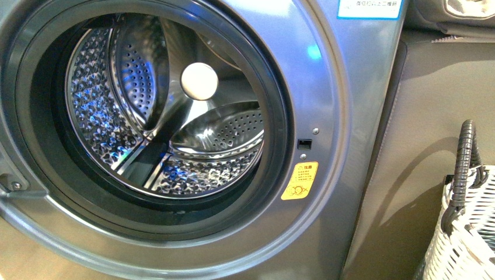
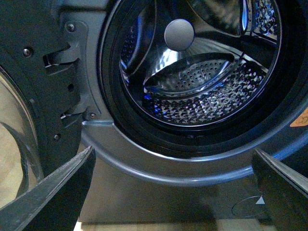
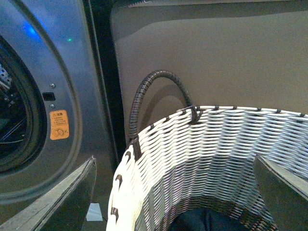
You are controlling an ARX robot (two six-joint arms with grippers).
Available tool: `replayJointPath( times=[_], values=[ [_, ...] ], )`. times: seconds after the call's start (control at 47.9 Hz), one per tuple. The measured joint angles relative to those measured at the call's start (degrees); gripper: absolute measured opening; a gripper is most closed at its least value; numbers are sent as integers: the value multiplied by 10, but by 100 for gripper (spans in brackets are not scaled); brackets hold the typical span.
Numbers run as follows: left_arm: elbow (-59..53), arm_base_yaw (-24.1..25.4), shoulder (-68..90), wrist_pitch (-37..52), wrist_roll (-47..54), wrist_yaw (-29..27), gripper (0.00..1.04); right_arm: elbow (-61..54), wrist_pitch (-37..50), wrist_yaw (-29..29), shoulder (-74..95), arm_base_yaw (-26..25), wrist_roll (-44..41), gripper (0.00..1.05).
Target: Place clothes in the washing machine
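Observation:
The washing machine (image 1: 327,87) fills the front view, its porthole open onto a bare steel drum (image 1: 169,116). The same drum (image 2: 202,91) shows in the left wrist view, with the open door glass (image 2: 14,144) beside it. My left gripper (image 2: 173,159) is open in front of the machine's lower rim, holding nothing. My right gripper (image 3: 173,166) hangs open over a white woven basket (image 3: 202,149). Deep in that basket lie the dark navy clothes (image 3: 202,222), below the fingers and apart from them. Neither arm appears in the front view.
The basket (image 1: 467,233) stands at the machine's right side, with its dark handle (image 3: 154,91) upright. A grey-brown panel (image 1: 420,134) rises behind it. A yellow warning sticker (image 1: 300,181) and the door latch slot (image 1: 304,143) sit right of the porthole. The door hinge (image 2: 65,57) is on the left.

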Motion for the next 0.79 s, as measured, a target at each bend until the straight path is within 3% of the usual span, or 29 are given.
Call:
replayJointPath(
  times=[0.794],
  values=[
    [0, 0, 0, 0, 0, 0, 98, 0, 0, 0, 0, 0, 0, 97]
  ],
)
